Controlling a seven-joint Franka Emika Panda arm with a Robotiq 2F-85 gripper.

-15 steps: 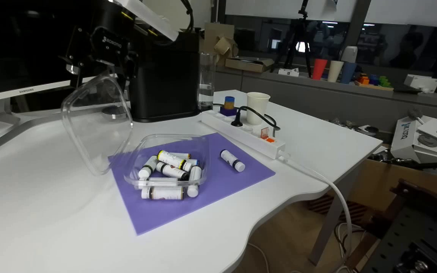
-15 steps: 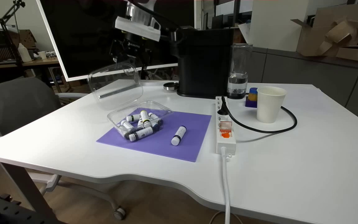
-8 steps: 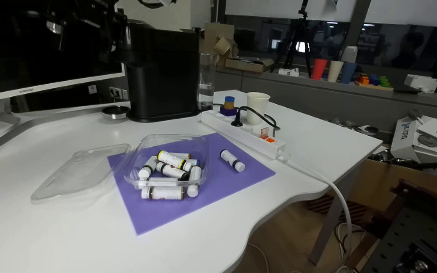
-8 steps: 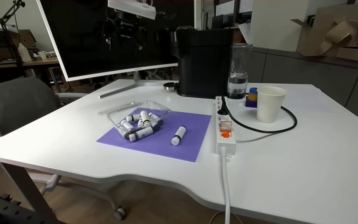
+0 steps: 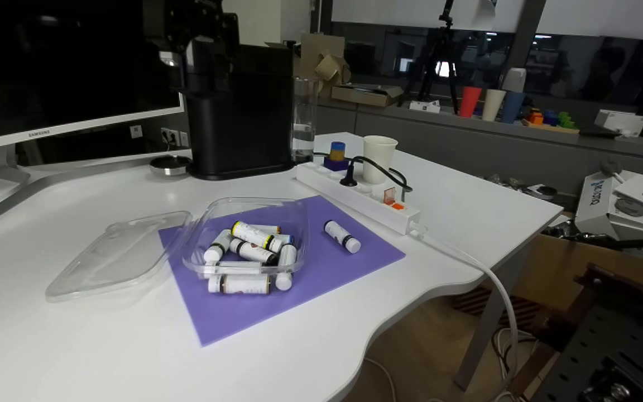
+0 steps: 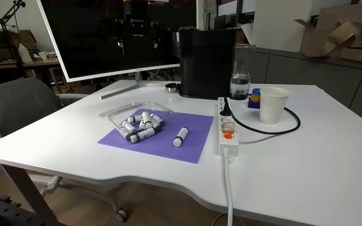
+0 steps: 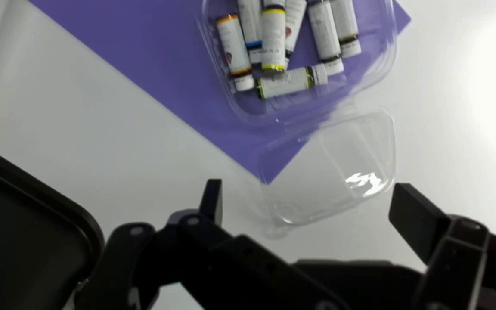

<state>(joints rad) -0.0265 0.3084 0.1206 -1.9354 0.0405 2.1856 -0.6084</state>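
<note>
- The lid (image 5: 120, 254) lies laid back over the worktop (image 5: 76, 346) beside the tray (image 7: 250, 107), above one corner of the mat (image 6: 159, 146). Whether it is hinged to the tray or only touching, I can't tell through such clear plastic.
- From where I stand, the hand (image 6: 138, 50) hangs well above the lid and apart from it. The wrist view looks down on the lid between and just beyond the fingers (image 7: 211, 202), its wider span running crosswise, roughly from one finger toward the other.
- The hand grips nothing; its fingers stand wide apart, tips pointing down.
- Past the lid, farther from the hand, the tray sits on the mat with a heap of bottles (image 7: 273, 43) inside, lying at mixed angles. A loose bottle (image 6: 181, 137) lies on the mat outside it.
- Farther out stand the black machine (image 6: 207, 66), the power strip (image 6: 228, 142) and the cup (image 6: 272, 105).
- A second ago the lid stood up on edge, its top at the fingers; now it is down. Since half a second ago, the hand has shifted toward the machine in both exterior views, while tray and bottles look unmoved.
</note>
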